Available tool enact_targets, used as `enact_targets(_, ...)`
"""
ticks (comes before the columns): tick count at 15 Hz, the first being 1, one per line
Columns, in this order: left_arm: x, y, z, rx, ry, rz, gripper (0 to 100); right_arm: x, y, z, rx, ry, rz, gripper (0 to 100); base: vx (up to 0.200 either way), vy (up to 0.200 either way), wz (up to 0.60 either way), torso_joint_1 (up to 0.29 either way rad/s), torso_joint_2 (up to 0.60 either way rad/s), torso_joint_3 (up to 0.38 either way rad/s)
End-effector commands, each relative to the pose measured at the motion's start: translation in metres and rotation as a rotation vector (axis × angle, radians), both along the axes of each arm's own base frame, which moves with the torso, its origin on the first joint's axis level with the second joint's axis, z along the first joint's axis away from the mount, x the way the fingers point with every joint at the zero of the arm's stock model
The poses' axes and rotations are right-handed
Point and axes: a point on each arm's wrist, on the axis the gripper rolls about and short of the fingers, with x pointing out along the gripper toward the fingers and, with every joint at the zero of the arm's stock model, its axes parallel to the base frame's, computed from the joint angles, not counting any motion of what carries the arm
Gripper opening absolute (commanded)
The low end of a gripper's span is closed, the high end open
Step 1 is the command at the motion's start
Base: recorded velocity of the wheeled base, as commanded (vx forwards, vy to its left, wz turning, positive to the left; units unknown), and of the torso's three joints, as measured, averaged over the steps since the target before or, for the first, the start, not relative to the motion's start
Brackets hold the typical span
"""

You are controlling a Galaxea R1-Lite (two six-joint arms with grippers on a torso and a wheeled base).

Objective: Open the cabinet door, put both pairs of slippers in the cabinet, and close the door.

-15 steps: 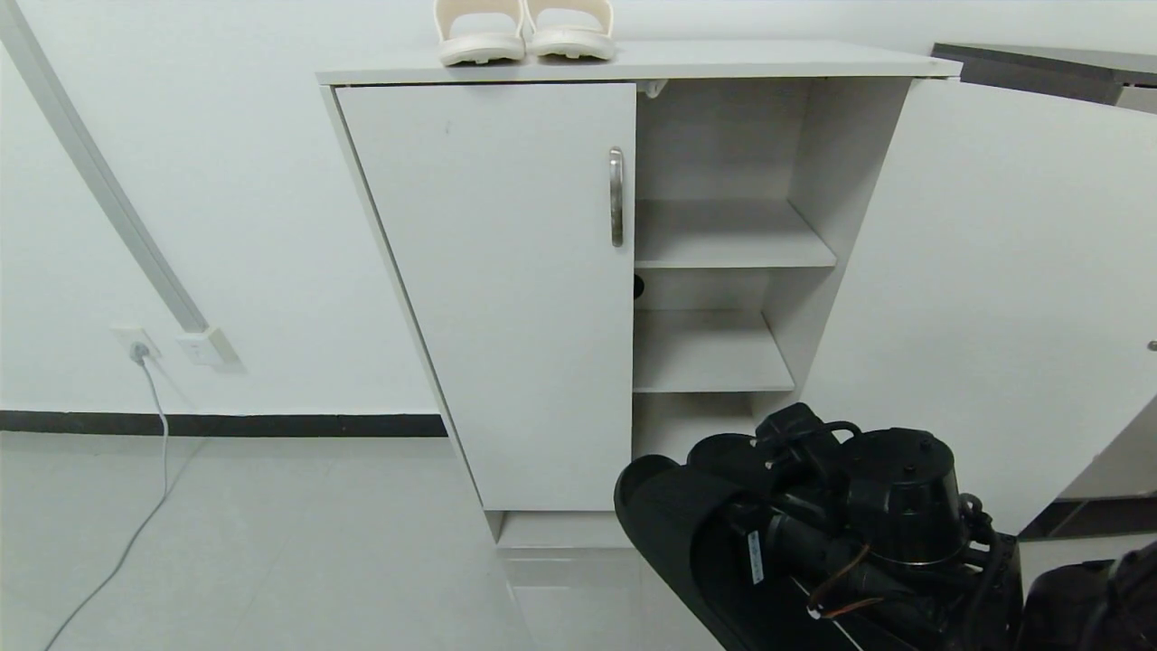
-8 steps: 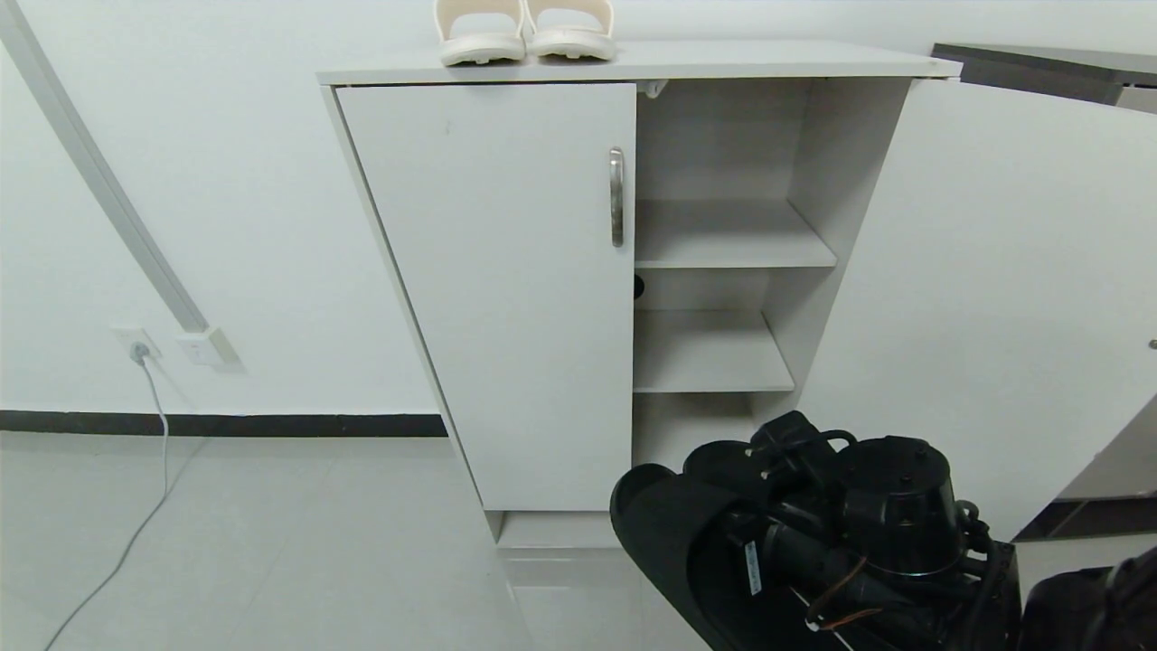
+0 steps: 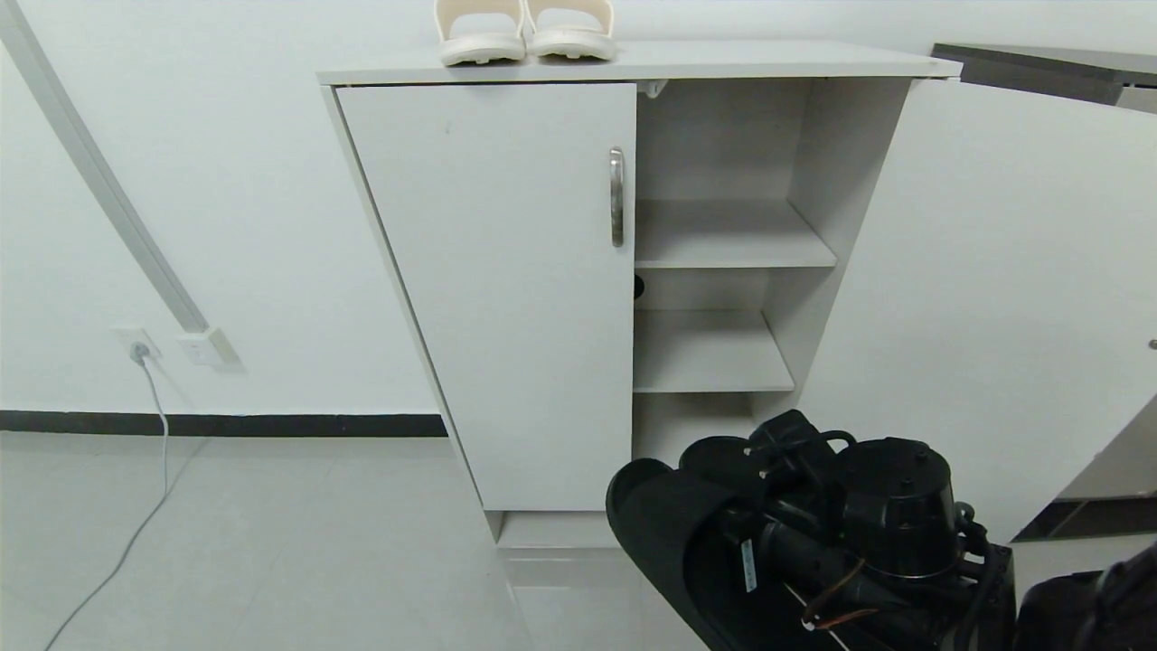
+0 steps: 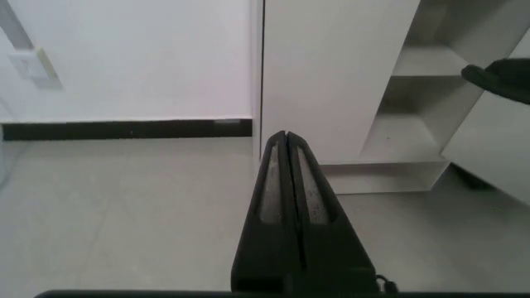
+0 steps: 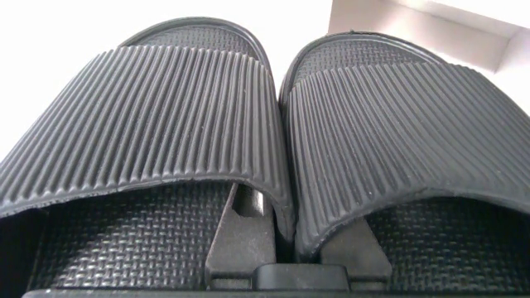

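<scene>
Right gripper [image 5: 286,240] is clamped on the pair of black ribbed rubber slide slippers [image 3: 669,524], one finger under each strap, it seems, pinching the inner edges together. It holds them low in front of the tall white wooden cabinet [image 3: 488,298], just outside its open right half. They look light and floppy with grippy rubber, so the firmer sole edges are the sensible hold. The pair of cream foam slippers [image 3: 524,32] on the cabinet's top likely wants that same pinch, and the left gripper [image 4: 287,178], out in front of the cabinet's closed left door, has its jaws pressed together on nothing
</scene>
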Motion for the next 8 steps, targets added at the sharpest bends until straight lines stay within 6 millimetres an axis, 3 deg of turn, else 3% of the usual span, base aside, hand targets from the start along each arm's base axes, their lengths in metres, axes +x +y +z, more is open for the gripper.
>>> enact_targets(1,0.000,0.000,0.000,-0.050,0.002,0.007,0,0.005,0.004,-0.005,-0.001,-0.007,-0.021,0,0.000,0.000,0.00,0.000,0.00,0.000)
enact_targets(3,0.000,0.000,0.000,-0.057,0.001,0.010,0,0.016,0.013,-0.007,0.000,-0.033,-0.090,0,0.000,0.000,0.00,0.000,0.00,0.000)
enact_targets(6,0.000,0.000,0.000,-0.059,0.002,0.010,0,0.047,0.035,-0.011,-0.028,-0.124,-0.375,0,0.000,0.000,0.00,0.000,0.00,0.000)
enact_targets(8,0.000,0.000,0.000,-0.059,0.002,0.010,0,0.055,0.043,-0.009,-0.009,-0.145,-0.414,0,0.000,0.000,0.00,0.000,0.00,0.000)
